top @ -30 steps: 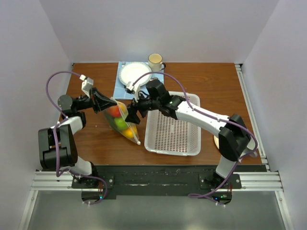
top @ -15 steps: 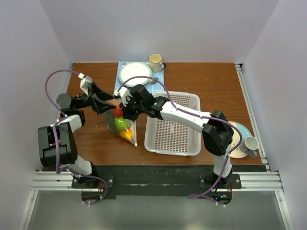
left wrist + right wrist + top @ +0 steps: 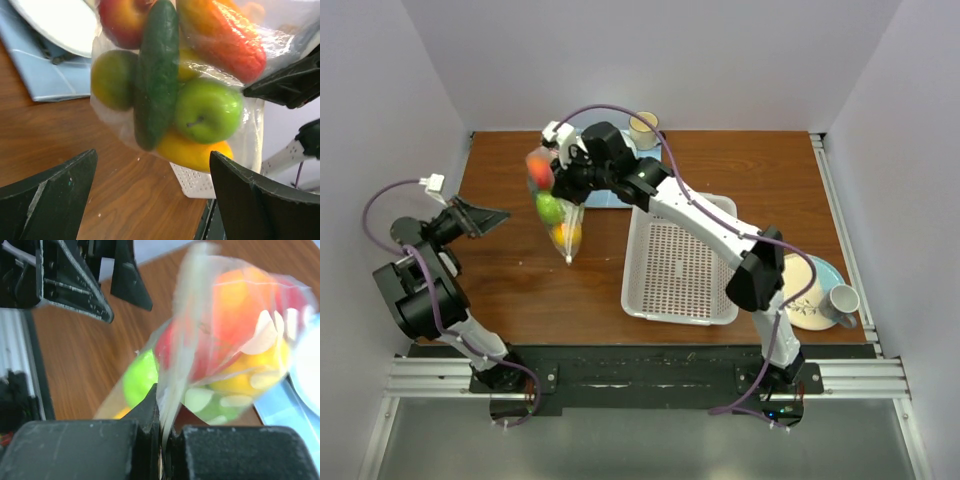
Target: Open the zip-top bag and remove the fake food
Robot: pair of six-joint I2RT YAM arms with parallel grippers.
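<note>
The zip-top bag hangs from my right gripper over the table's back left. The right gripper is shut on a fold of the clear dotted plastic. The fake food fills the bag: a green apple, a dark green cucumber, plus red, orange and yellow pieces. My left gripper stands open to the bag's left, apart from it. In the left wrist view its gripper has nothing between its fingers, and the bag hangs ahead of them.
A white perforated basket sits right of the bag. A white plate on a blue cloth lies behind the bag, with a cup at the back. At the right edge, a plate holds a mug.
My left gripper opened, let go of the bag and drew back to the left. My right gripper shut on the bag and carried it toward the back of the table.
</note>
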